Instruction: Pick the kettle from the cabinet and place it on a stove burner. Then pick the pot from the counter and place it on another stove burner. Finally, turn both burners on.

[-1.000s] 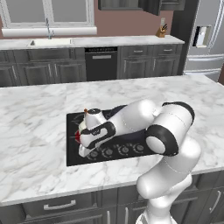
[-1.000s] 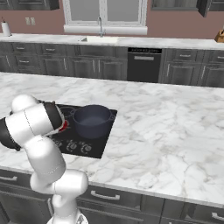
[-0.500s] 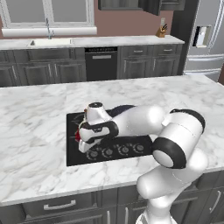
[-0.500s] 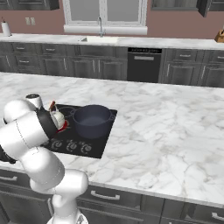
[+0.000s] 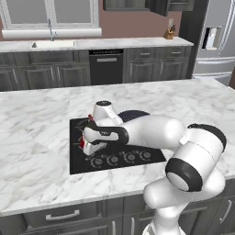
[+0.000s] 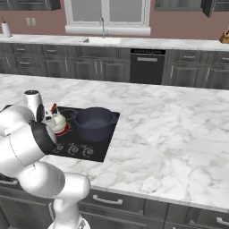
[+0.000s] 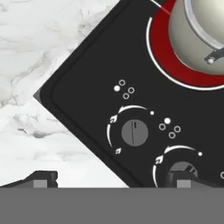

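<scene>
One burner (image 7: 175,70) is lit red beneath the kettle (image 7: 197,35); the end effector (image 7: 111,180), spread wide and empty, must be aligned on the pot's (image 6: 94,123) knob next.

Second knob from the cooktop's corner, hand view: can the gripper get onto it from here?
Probably yes. The gripper is open just above the knobs; the second knob sits by one fingertip, nothing between. The kettle sits farther back.

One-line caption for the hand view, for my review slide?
Open gripper hovers over the cooktop's knob row; the kettle sits on a glowing red burner.
</scene>
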Available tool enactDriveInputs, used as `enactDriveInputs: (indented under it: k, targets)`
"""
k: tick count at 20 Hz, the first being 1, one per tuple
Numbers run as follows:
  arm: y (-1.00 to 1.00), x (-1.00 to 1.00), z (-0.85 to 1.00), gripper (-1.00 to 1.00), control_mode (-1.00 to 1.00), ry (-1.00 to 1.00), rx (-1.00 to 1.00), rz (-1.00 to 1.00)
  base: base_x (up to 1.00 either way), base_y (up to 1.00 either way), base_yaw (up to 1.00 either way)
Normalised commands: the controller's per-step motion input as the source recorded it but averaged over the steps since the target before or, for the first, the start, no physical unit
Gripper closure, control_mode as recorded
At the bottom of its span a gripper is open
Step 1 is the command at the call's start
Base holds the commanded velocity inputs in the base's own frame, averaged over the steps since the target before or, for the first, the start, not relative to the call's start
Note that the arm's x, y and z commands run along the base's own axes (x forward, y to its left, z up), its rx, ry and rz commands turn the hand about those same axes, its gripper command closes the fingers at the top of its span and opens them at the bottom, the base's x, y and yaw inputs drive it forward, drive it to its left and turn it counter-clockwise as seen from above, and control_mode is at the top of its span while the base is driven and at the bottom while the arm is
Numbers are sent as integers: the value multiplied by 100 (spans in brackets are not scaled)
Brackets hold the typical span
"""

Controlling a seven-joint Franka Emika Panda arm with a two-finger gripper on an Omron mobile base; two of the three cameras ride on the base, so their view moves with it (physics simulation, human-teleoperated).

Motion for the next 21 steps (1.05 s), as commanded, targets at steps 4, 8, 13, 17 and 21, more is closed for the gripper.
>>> enactDriveInputs:
  k: [4,8,13,17,21]
  targets:
    - [-13,-20,21,-100,-100,0,0,0,0,0,0]
    - [-23,-20,20,-100,-100,0,0,0,0,0,0]
    - [-34,-11,20,-100,-100,0,0,0,0,0,0]
    - [-35,-10,18,-100,-100,0,1,0,0,0,0]
    - [-34,-14,17,-100,-100,0,1,0,0,0,0]
